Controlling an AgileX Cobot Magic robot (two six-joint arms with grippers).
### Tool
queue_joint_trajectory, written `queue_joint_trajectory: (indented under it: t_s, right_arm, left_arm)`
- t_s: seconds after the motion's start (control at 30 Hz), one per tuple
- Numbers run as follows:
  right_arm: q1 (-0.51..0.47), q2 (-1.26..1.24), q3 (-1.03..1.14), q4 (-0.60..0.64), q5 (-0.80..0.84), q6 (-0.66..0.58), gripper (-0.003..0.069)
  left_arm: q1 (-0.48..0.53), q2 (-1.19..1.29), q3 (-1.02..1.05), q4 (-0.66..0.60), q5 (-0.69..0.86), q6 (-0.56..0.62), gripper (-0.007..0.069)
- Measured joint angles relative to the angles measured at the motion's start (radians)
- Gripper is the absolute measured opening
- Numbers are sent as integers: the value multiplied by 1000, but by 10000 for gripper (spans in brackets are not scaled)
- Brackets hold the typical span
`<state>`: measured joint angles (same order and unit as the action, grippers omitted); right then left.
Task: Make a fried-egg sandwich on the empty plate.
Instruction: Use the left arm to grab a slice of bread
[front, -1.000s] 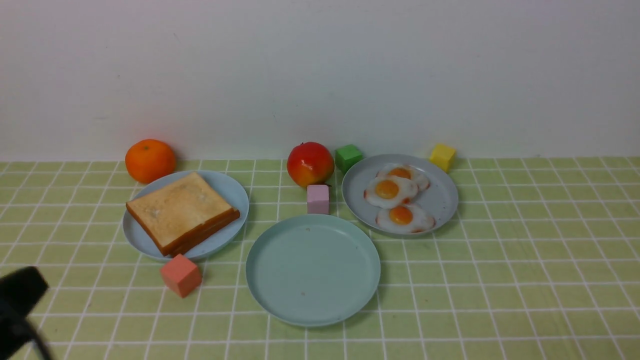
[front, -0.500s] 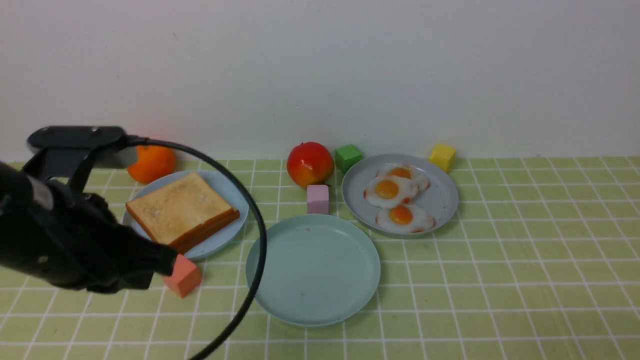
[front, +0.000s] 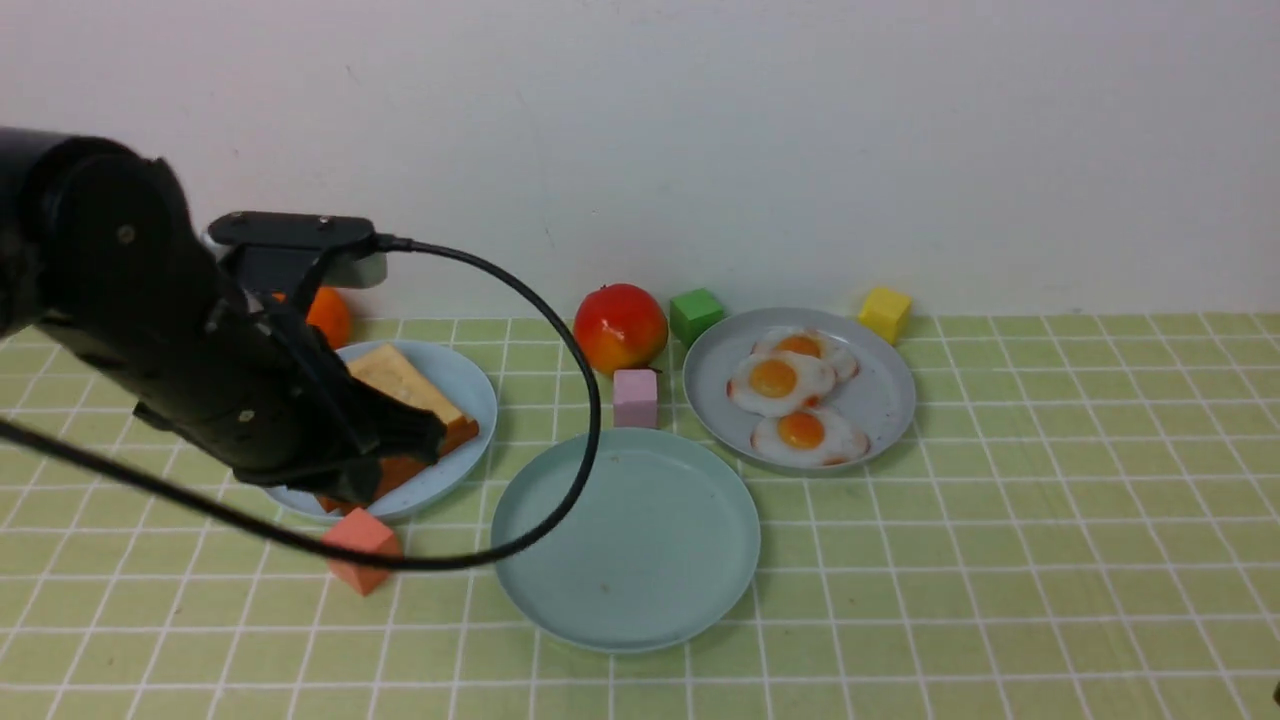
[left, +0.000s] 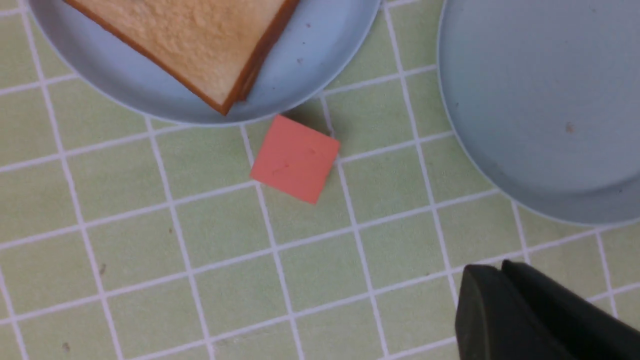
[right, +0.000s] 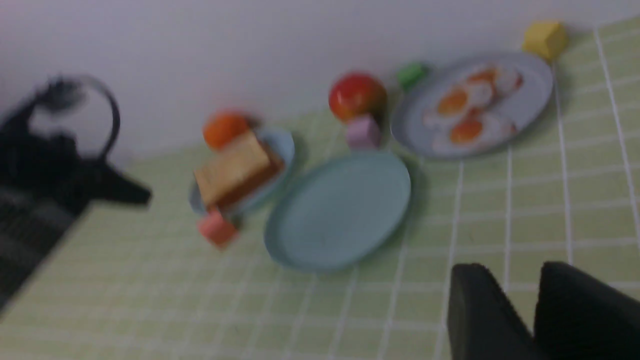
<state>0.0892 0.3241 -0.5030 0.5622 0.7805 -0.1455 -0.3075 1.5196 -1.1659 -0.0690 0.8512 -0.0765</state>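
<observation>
Two stacked toast slices (front: 405, 380) lie on a light sky-blue plate (front: 472, 388); they also show in the left wrist view (left: 200, 40). Three fried eggs (front: 775, 380) lie on a greyer blue plate (front: 892, 400). The empty mint-green plate (front: 625, 540) sits front centre, also in the left wrist view (left: 540, 100) and the right wrist view (right: 340, 210). My left gripper (front: 432, 437) is shut and empty, hovering over the near edge of the toast plate and hiding part of the toast; its tips (left: 500, 267) show pressed together. My right gripper (right: 510, 270) hangs a little open and empty, high over the table's right.
An orange (front: 325, 315), a red apple (front: 620, 328), a green cube (front: 697, 315), a pink cube (front: 636, 398), a yellow cube (front: 885, 313) and a salmon cube (front: 362, 548) stand around the plates. A white wall closes the back. My left arm's cable loops over the mint plate's left edge.
My left arm has swung up from the bottom left corner and to the right, and now covers much of the toast plate. Nothing on the table has moved.
</observation>
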Motion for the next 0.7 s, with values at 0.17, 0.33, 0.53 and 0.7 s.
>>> queue_joint_trajectory:
  t_s: [0.17, 0.33, 0.53, 0.7]
  right_arm:
    - [18, 227, -279, -197, 327, -7, 43]
    - [94, 311, -401, -247, 390, -7, -10]
    - [120, 314, -411, -255, 392, -11, -10]
    - [120, 314, -411, -256, 392, -11, -10]
  left_arm:
    - [49, 140, -141, 0, 57, 37, 36]
    - [108, 296, -293, 7, 62, 76, 36]
    - [115, 456, -403, 18, 19, 198, 99]
    - [115, 503, -420, 23, -5, 331, 233]
